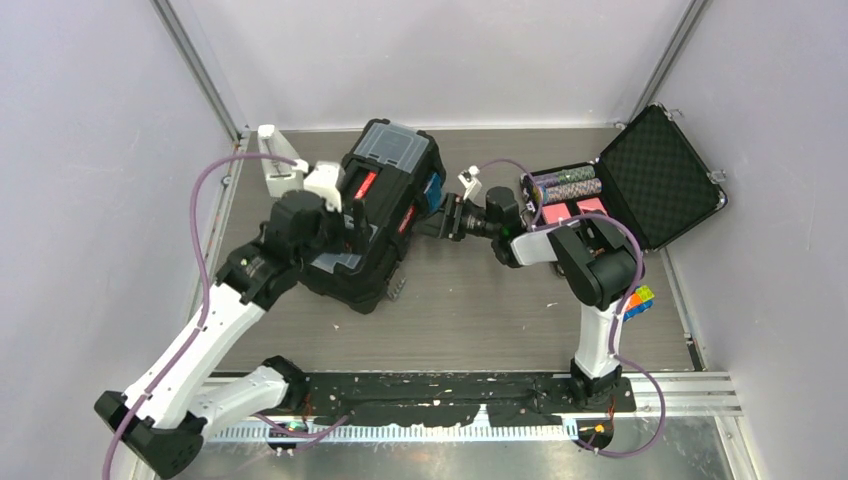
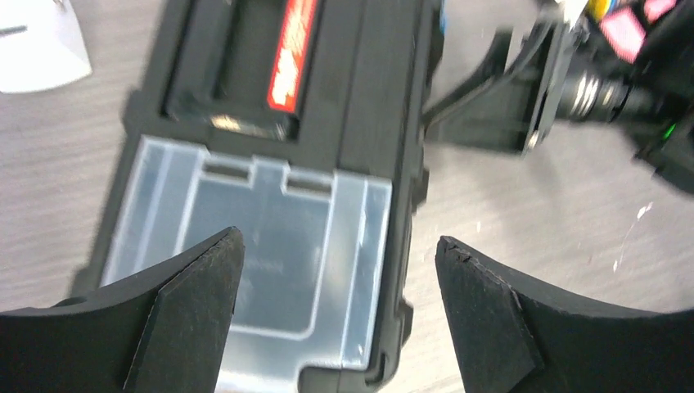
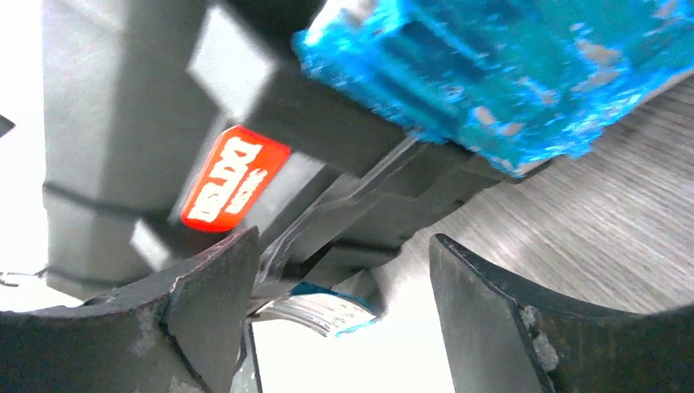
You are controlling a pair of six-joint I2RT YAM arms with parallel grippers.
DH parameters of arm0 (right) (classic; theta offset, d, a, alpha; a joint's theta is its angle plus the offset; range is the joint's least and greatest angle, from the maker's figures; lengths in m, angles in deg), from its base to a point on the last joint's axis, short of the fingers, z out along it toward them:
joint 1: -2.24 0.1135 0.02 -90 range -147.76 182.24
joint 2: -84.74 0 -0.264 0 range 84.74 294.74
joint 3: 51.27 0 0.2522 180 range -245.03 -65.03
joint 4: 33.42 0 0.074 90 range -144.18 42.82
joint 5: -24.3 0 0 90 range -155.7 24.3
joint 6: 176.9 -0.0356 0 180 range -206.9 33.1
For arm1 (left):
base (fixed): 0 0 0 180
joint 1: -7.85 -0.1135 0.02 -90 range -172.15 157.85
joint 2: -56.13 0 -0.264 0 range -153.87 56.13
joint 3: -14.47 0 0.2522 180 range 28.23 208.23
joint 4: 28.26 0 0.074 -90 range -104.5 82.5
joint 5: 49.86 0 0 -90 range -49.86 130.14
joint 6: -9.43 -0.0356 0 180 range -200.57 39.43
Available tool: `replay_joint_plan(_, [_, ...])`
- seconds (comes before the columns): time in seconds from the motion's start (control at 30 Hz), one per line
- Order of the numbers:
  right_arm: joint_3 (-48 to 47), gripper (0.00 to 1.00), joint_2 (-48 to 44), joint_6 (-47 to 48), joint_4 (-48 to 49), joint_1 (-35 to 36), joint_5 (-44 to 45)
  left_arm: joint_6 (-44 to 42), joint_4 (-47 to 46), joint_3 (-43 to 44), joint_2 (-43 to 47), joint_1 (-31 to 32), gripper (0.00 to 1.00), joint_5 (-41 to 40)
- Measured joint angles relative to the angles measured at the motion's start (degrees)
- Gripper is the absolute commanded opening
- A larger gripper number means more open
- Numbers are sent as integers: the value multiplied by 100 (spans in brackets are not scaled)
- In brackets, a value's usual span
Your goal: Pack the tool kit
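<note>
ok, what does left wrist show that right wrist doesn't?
Left wrist only: the clear grey lid compartment, the long red label on the handle, a white object at top left, the right arm reaching in, and the open left claw.
Right wrist only: the translucent blue latch close up, a small red logo badge, and the open right claw.
Both: the large black plastic toolbox on the grey wood-grain table.

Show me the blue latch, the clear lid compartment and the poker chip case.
blue latch [image 3: 491, 74], right wrist view, front face.
clear lid compartment [image 2: 262, 237], left wrist view, middle of cover.
poker chip case [image 1: 660, 175], top view, raised foam lid.
</note>
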Motion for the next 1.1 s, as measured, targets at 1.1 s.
replay_joint_plan(1.1, [1169,95,264,616,2192,957,-358,772,-407,-1705,1349,1746,88,-1207])
